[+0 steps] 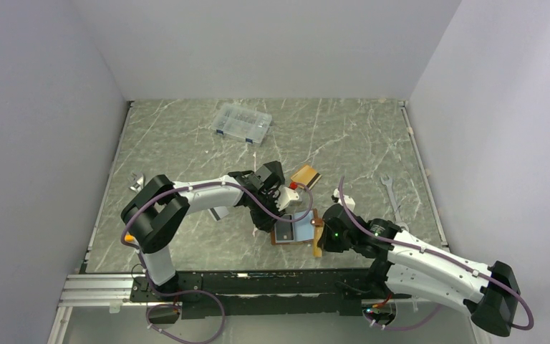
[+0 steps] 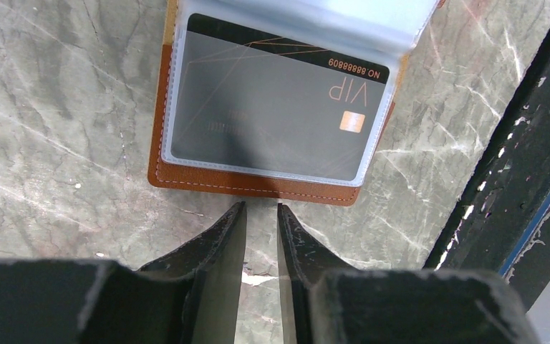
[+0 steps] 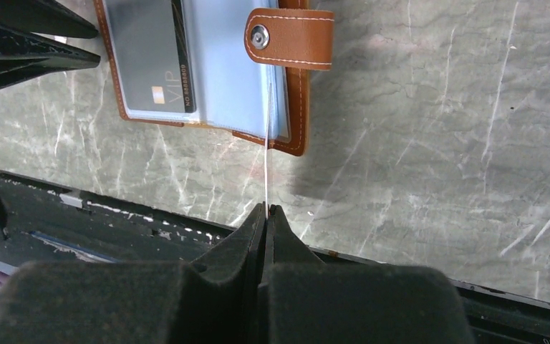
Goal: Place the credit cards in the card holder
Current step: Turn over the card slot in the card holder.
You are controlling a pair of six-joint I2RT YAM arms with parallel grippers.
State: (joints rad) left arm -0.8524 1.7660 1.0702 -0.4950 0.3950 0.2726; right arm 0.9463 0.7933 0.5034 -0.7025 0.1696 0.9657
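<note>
While pinching a gold card point(image 3: 266, 172) in the right gripper point(image 3: 266, 211), holds it up off the card holder point(image 2: 258, 185), spread open on the table point(image 1: 186, 143) near the front edge. Shows a grey card point(image 2: 272, 122) already tucked inside. Has the left gripper point(image 2: 261, 211) slightly apart, empty, just short of the leather rim. Spots an orange card point(image 1: 306, 175) beyond: likely light, stiff, slick. Best pinched by a short edge.

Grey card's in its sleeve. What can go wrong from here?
1. The right gripper is shut on a thin sheet rising from the card holder; a pull may drag the holder.
2. The left gripper, slightly open and empty, sits at the holder's edge and may nudge it.
3. The orange card lies flat on the table, hard to pinch.
</note>
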